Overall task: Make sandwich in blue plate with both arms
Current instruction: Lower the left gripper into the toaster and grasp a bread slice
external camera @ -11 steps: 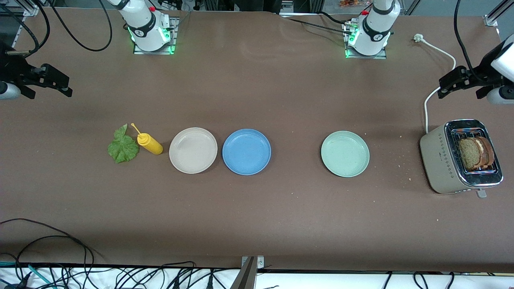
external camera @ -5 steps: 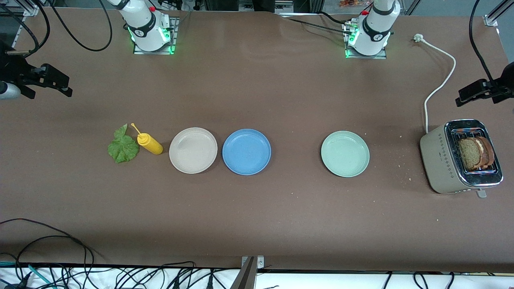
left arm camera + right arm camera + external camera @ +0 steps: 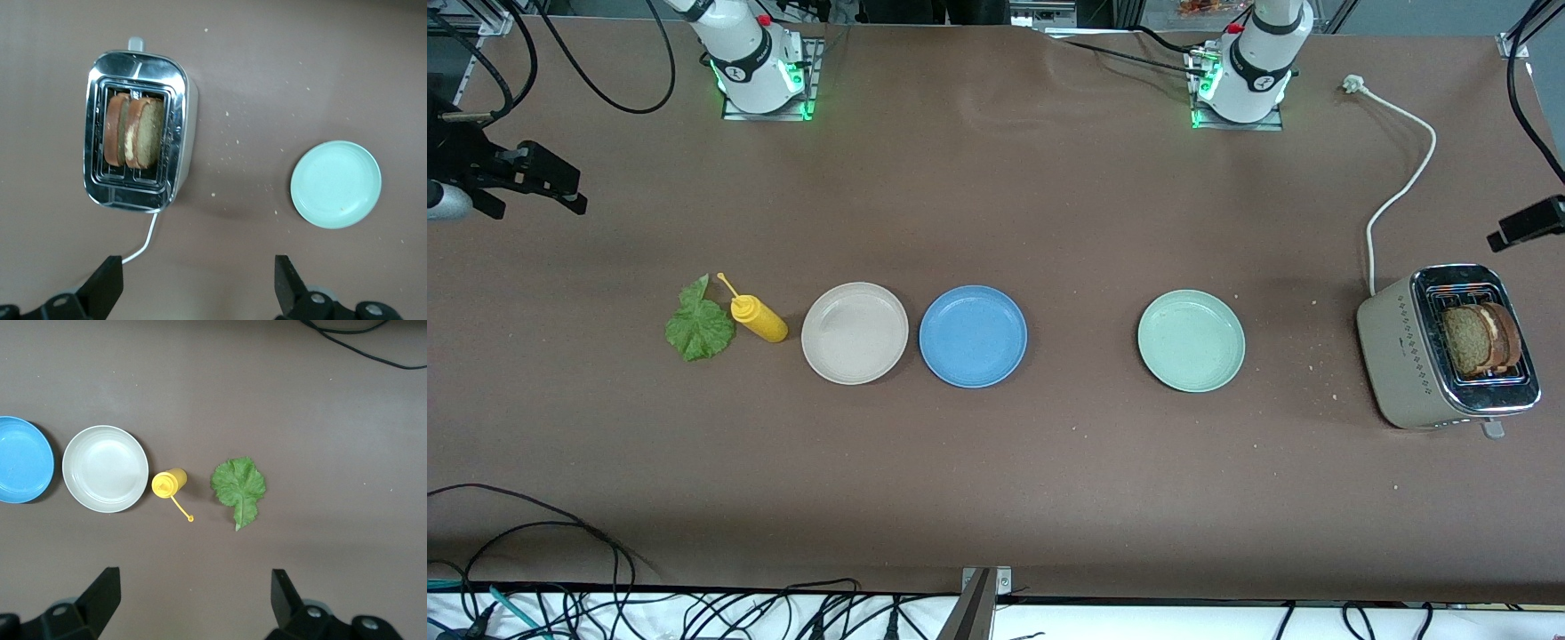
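Since a second ago our left gripper [image 3: 197,287] has drawn away toward the desk's edge at the left arm's end, above the silver toaster [image 3: 1449,351], its fingers [image 3: 107,283] spread wide on nothing. On the brown desk [image 3: 996,480] we see one row: the crinkled green lettuce leaf [image 3: 698,326], a yellow squeeze bottle [image 3: 758,318] just beside it, a round beige plate [image 3: 855,333], the round matte blue plate [image 3: 973,336] just beside that and bare, then a pale green plate [image 3: 1191,340] well apart. Two brown wholemeal bread slices [image 3: 1480,340] stand upright in the toaster's slot. Our right gripper [image 3: 193,603] waits over the right arm's end of the desk, fingers [image 3: 103,593] equally wide and holding nothing.
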Controlling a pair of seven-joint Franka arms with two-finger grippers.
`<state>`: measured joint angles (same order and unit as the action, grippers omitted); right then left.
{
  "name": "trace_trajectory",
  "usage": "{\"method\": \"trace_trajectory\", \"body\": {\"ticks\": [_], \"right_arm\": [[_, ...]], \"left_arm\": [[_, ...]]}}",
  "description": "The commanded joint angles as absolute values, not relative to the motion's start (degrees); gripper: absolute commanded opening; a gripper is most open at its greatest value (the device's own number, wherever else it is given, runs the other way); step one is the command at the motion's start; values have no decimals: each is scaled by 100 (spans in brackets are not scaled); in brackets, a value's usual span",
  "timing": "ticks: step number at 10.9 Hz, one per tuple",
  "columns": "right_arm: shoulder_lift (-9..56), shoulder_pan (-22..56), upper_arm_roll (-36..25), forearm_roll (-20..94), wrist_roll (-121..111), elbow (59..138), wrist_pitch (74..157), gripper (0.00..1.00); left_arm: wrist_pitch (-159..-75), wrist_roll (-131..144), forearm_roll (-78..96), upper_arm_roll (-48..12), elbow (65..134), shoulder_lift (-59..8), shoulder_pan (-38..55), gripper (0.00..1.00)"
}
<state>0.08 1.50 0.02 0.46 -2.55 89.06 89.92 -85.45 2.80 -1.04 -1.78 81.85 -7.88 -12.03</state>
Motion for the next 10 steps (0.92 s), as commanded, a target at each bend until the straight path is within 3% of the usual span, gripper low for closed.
{"method": "trace_trajectory", "body": {"ticks": [1, 10], "right_arm": [[-26, 132, 26, 18, -229, 8824, 8877, 100], [-26, 132, 26, 18, -229, 8824, 8877, 100]], "left_arm": [[-8727, 237, -385, -237, 8051, -1256, -1257, 100], [-9404, 185, -791, -220, 8042, -2407, -1327, 100]]}}
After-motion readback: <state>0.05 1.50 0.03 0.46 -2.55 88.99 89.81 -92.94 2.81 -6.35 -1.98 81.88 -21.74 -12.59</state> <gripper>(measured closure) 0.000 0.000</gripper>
